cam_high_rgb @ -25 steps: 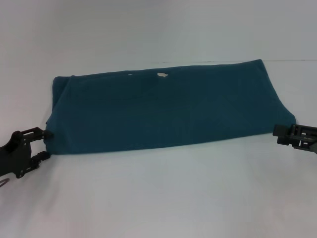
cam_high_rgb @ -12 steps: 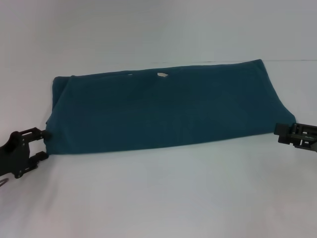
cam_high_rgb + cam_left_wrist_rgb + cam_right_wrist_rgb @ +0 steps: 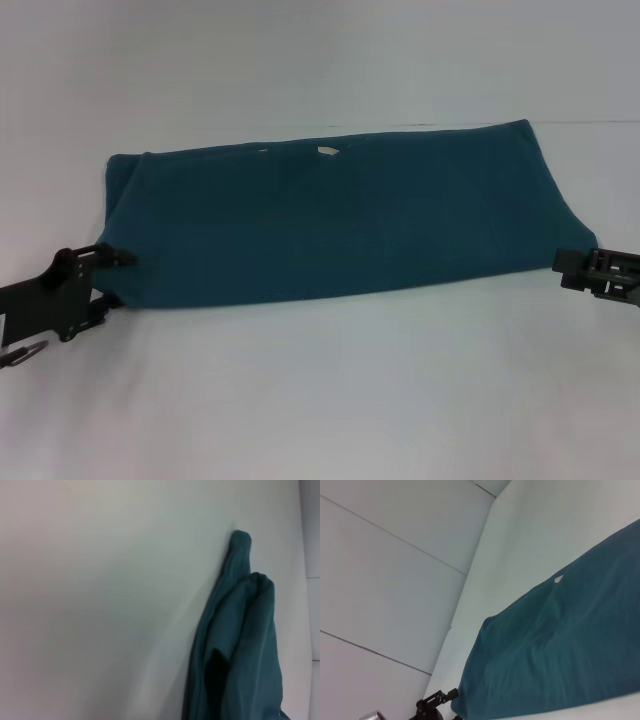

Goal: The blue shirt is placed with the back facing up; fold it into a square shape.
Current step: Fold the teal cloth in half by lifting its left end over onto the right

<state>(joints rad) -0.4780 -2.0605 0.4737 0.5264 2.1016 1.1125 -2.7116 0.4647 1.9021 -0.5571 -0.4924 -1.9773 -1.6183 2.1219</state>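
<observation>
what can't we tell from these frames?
- Left gripper: head view doesn't settle whether it pinches the blue shirt; its wrist view shows only cloth.
- Right gripper: cut by the head view's edge; finger state unreadable.
- Shirt's folded-under layers: hidden by the top layer.

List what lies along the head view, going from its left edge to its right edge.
left gripper at the shirt's near left corner → blue shirt, folded into a long band across the white table → right gripper at the shirt's near right corner.
</observation>
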